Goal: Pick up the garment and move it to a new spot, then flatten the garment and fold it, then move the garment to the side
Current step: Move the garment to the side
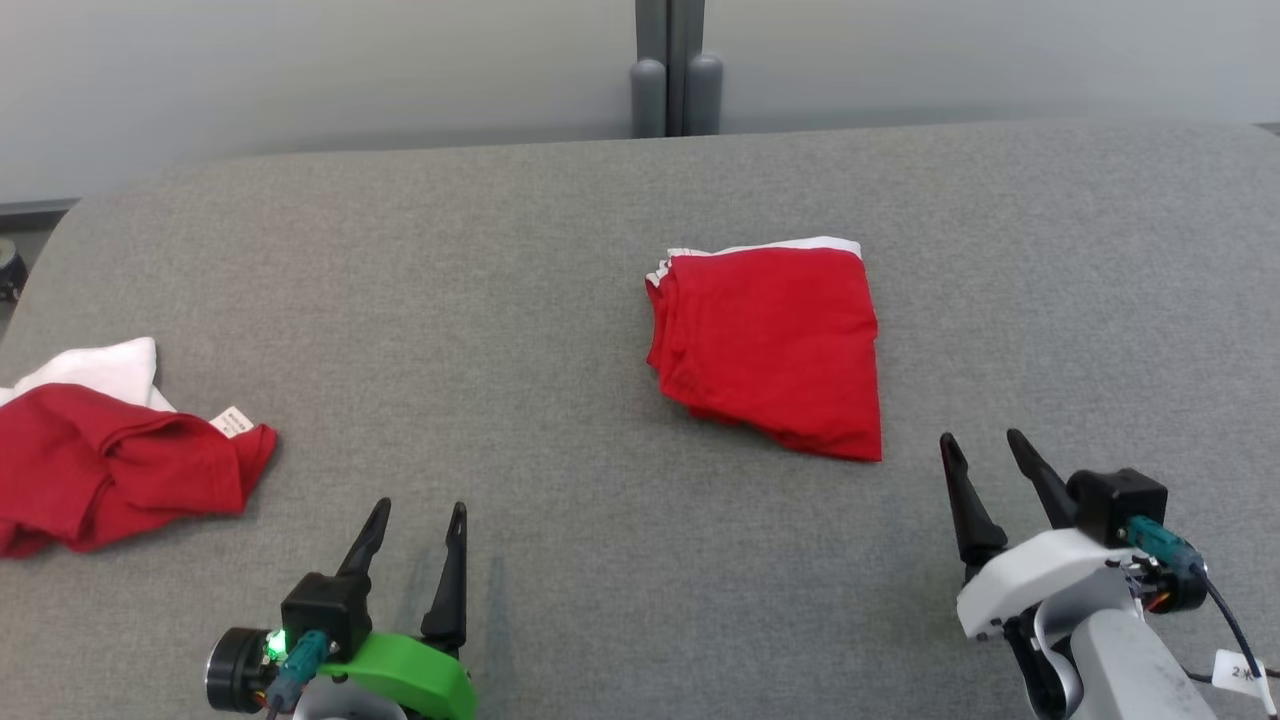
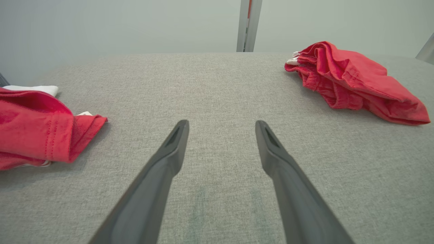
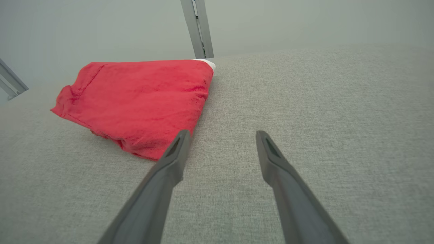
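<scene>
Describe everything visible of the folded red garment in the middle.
The folded red garment is soft cloth, folded into a roughly square, several-layered stack with a white band along its far edge. It lies flat, slightly wrinkled, on the grey fabric surface. Only that surface touches it; the open right pincer stands beside its near corner, apart.

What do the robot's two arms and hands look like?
Each has two long, dark, tapering fingers. The left hand sits on a bright green bracket with a small green light. The right hand has a white shell, a black cable and a white tag.
</scene>
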### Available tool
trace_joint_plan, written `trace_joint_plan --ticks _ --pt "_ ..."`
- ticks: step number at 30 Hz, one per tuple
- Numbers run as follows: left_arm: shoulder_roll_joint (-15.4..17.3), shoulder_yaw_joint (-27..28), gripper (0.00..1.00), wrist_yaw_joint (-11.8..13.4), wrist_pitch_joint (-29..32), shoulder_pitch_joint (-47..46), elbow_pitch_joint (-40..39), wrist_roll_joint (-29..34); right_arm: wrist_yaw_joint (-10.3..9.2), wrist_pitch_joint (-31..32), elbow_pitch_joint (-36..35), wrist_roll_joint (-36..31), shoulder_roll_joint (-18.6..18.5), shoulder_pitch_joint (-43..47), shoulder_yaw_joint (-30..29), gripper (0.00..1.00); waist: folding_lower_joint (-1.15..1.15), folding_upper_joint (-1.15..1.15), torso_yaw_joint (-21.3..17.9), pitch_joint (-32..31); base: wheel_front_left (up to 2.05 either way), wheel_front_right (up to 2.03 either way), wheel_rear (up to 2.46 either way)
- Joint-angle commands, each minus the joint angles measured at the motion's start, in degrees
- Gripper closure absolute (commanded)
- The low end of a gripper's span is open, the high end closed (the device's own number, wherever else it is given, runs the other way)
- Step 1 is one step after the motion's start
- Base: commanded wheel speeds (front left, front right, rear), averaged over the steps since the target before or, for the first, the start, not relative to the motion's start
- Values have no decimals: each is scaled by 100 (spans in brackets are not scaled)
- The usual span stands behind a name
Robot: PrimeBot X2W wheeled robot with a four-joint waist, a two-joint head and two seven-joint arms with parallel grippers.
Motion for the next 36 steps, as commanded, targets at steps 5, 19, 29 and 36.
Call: trace_joint_plan --ticks 5,19,29,36 --pt "-6 -167 0 19 -4 -383 -111 -70 -9 -27 181 -123 -19 -779 137 0 0 0 226 559 0 0 0" --pt "211 -578 0 19 -4 -1071 -59 -362 -9 -27 1902 -475 -23 -2526 34 0 0 0 612 1602 0 0 0" --pt "381 -691 0 19 -4 -936 -163 -342 -13 18 1903 -62 -34 -2047 56 100 0 0 -144 1265 0 0 0" --pt "418 -965 0 19 -4 -856 -345 -324 -16 6 1542 19 -30 -1694 81 100 0 0 -1293 986 0 0 0"
